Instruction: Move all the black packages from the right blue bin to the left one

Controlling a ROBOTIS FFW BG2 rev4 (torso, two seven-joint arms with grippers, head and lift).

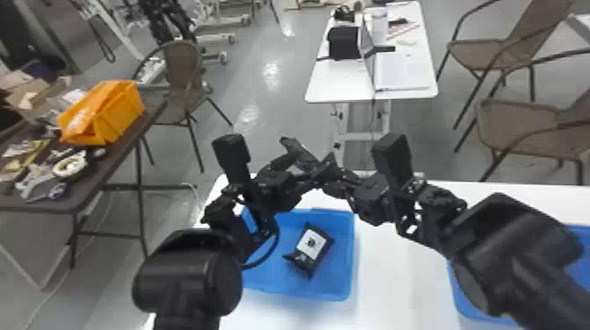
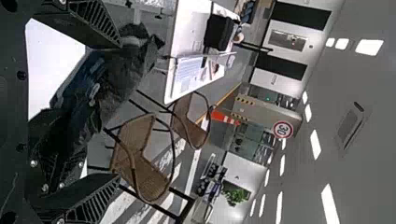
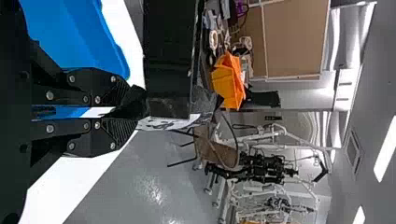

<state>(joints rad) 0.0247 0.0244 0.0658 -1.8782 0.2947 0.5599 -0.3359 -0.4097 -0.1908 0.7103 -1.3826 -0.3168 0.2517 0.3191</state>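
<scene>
On the white smooth-topped table [image 1: 395, 281] sit the left blue plastic bin [image 1: 344, 285] and the right blue plastic bin [image 1: 467, 300]; above, the black two-fingered left gripper [image 1: 314, 161] stands open around a crinkled black plastic package [image 2: 119, 74], pinched by the black right gripper [image 1: 329, 177]; a white-labelled black package [image 1: 322, 256] lies in the left bin

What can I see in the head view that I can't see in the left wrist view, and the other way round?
Head view: a black package lying in a blue bin, and an orange crate on a dark table.
Left wrist view: a traffic cone, a round sign and a green plant.
Both: brown chairs and a white table with an open laptop on it.
</scene>
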